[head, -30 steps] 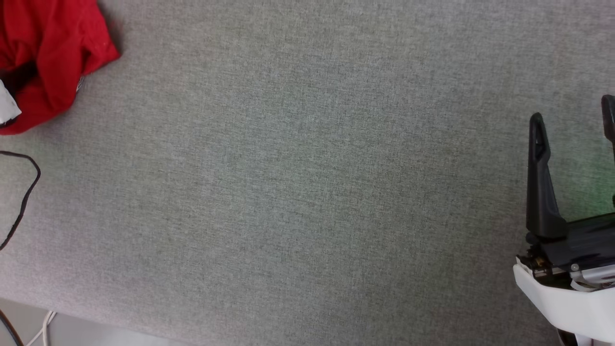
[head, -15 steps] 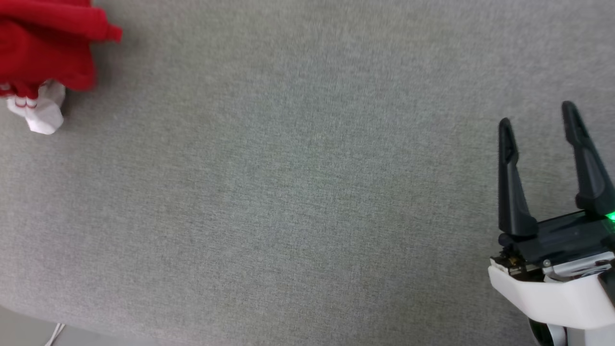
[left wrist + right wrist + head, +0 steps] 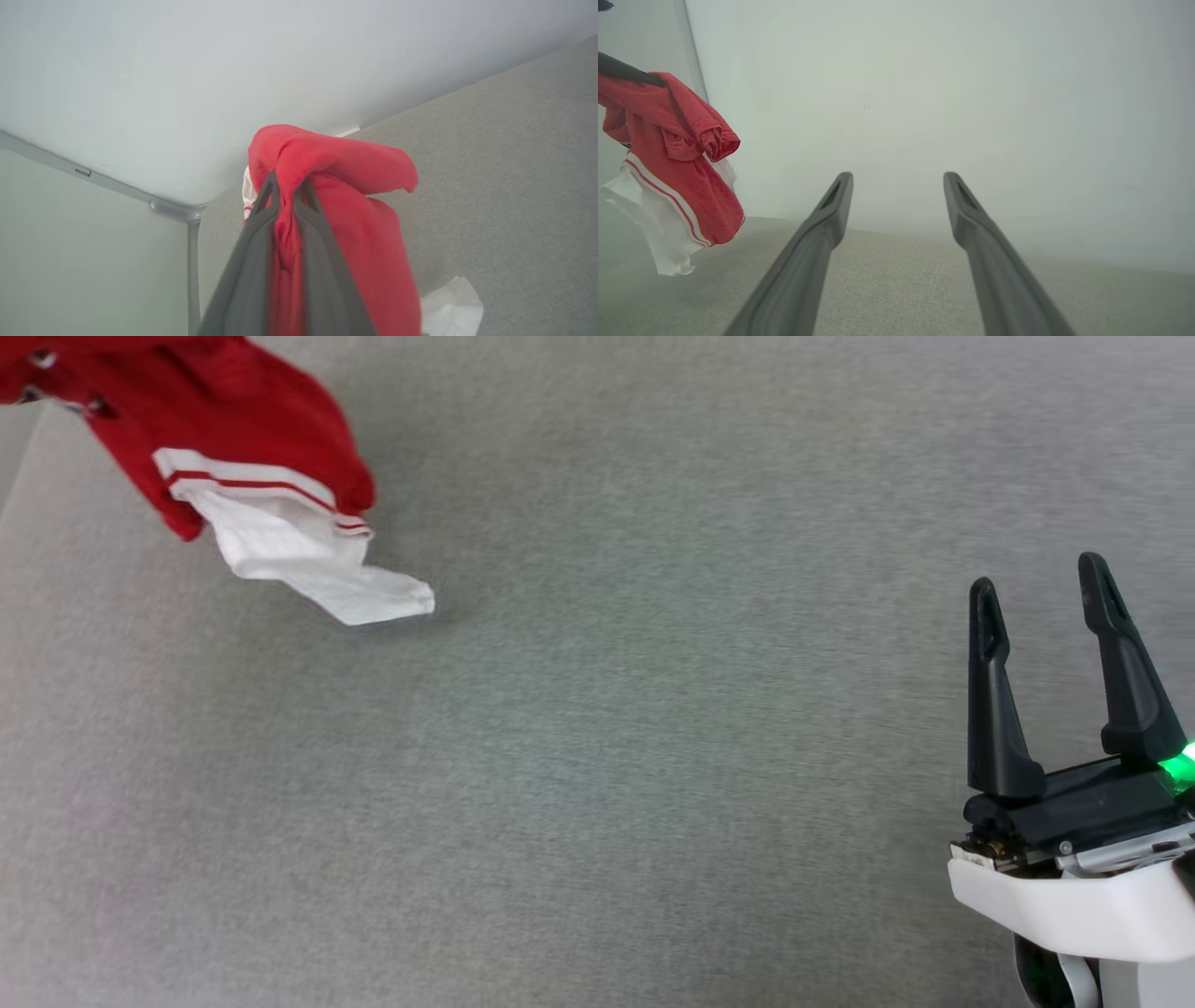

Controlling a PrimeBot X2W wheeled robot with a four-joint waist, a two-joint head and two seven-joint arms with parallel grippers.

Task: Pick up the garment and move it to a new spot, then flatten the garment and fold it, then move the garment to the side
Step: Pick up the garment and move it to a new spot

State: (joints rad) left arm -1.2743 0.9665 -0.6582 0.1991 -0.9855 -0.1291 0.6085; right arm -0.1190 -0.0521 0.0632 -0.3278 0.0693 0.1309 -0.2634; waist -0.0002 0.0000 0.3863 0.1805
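Over the far left corner of the grey surface (image 3: 597, 756), the garment (image 3: 233, 411) hangs bunched from the left gripper (image 3: 286, 182), which is clamped tight on its red cloth (a white sleeve (image 3: 308, 569) dangles lowest). Near the right edge the right gripper (image 3: 1038, 577) hovers spread wide, holding nothing. A second ago the garment lay crumpled on that corner; since then it has been lifted and the sleeve has dropped free.

Head camera looks down on the grey fabric surface (image 3: 597, 756). Both wrist cameras face the far wall (image 3: 924, 93). All three share the garment (image 3: 233, 411).
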